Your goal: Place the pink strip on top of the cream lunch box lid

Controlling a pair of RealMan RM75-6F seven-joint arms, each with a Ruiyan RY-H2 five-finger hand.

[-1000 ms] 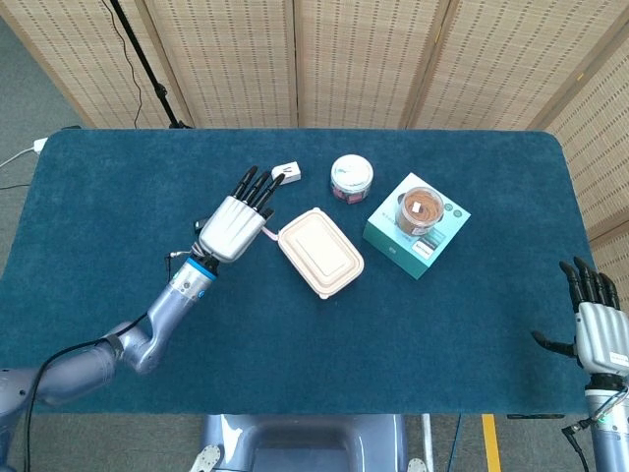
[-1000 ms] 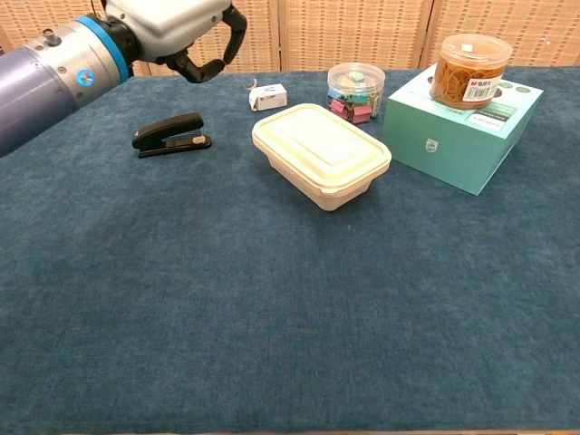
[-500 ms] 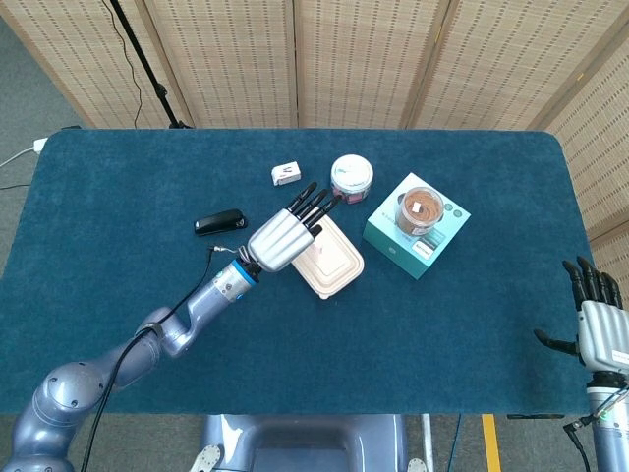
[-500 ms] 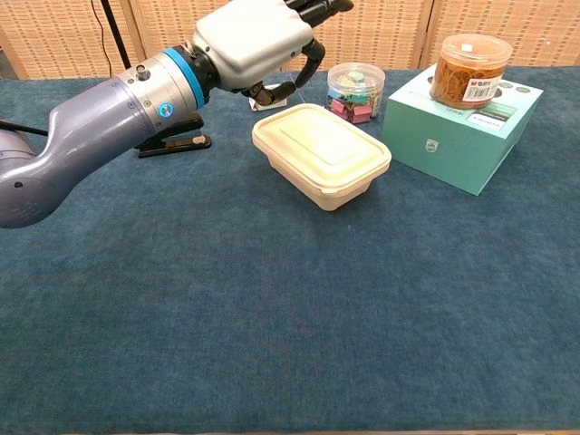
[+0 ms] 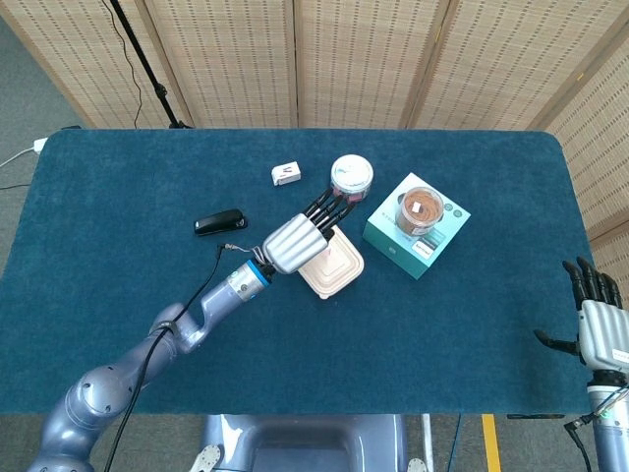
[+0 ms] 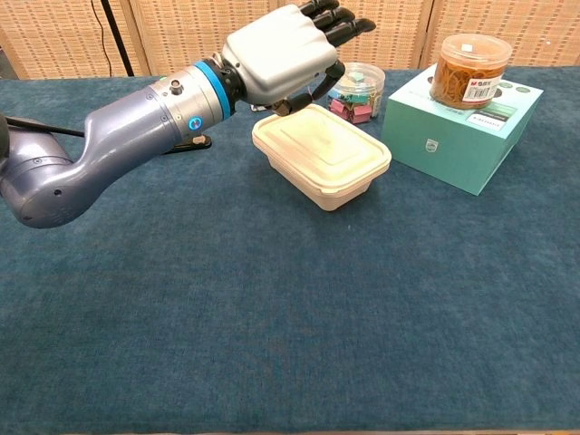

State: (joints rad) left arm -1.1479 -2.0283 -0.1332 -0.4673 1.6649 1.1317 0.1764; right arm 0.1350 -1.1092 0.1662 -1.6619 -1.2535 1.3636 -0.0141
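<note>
One hand working: left hand [image 6: 283,56] hovering over far-left corner of cream lunch box [image 6: 322,154], fingers extended forward, thumb curling underneath. Pink strip not showing in either view; probably tucked beneath palm, cannot tell whether pinching it. Right hand [image 5: 600,329] idling at table edge, fingers apart, holding nothing. Risk, judging from here: releasing this near rim, strip sliding off lid onto blue cloth [image 6: 272,317]. Knuckles also sitting close to clip jar [image 6: 356,88]; reaching further risking nudging it.

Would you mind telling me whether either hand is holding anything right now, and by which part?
It cannot be told: the left hand hovers over the cream lunch box with no pink strip visible. The right hand holds nothing.
</note>
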